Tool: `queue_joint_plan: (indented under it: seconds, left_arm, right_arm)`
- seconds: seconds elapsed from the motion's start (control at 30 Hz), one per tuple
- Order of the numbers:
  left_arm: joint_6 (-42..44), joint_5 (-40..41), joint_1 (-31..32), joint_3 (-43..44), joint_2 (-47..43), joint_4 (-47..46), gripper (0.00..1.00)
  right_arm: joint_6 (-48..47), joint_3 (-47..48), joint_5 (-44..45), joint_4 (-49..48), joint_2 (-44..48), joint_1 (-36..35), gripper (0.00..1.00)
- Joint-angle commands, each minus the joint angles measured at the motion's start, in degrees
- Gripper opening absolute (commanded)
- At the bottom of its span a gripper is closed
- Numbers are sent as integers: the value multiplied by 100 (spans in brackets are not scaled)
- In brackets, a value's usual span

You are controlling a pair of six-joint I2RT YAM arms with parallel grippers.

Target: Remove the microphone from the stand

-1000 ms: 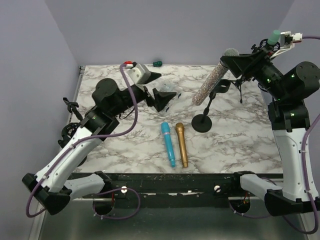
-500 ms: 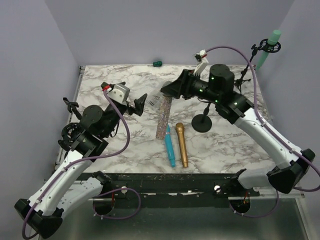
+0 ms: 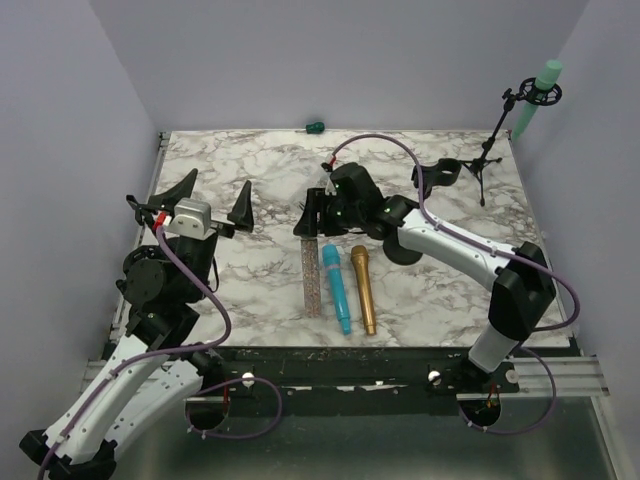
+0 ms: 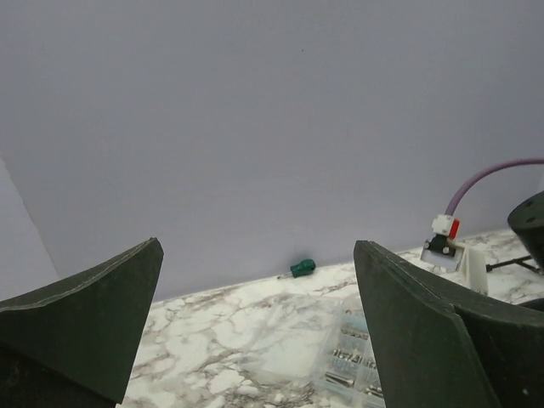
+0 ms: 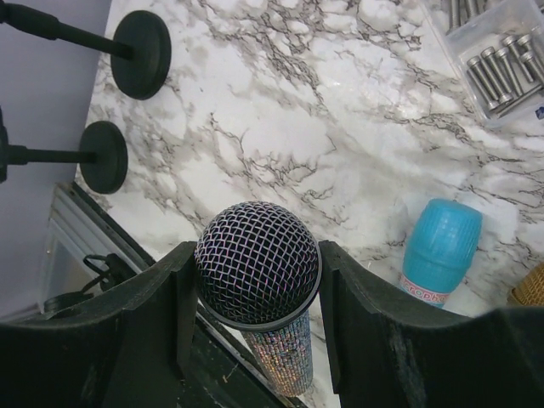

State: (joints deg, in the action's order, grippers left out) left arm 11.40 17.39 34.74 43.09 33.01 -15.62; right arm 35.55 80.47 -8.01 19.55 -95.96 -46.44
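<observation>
The glitter-covered microphone point(image 3: 312, 280) is off its stand point(image 3: 441, 172), whose clip holds nothing. It is held slanting, head up, just left of a blue microphone point(image 3: 337, 290) and a gold one point(image 3: 362, 290). My right gripper point(image 3: 311, 216) is shut on its mesh head point(image 5: 257, 274), one finger on each side. Whether the handle touches the marble I cannot tell. My left gripper point(image 3: 212, 203) is raised at the near left, wide open with nothing between its fingers point(image 4: 425, 331).
A second stand point(image 3: 490, 140) at the back right holds a green microphone point(image 3: 545, 85). A clear box of screws point(image 5: 497, 64) lies near my right gripper. A green screwdriver point(image 3: 315, 126) rests by the back wall. Two round stand bases point(image 5: 142, 42) show in the right wrist view.
My right arm swung the glitter microphone from the stand across and down toward the table beside the blue microphone. The left arm drew back to the near left.
</observation>
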Motion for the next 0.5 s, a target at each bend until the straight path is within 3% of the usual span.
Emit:
queue_joint_plan:
  seconds: [0.0,0.47]
  left_arm:
    - [262,309,210,-160,-49,-354,98]
    - [416,379,402,-221,159,-433,99]
  right_arm:
    - [99,165,288,9,-315,-177,5]
    - [390,528,753,169,-1446,-190,8]
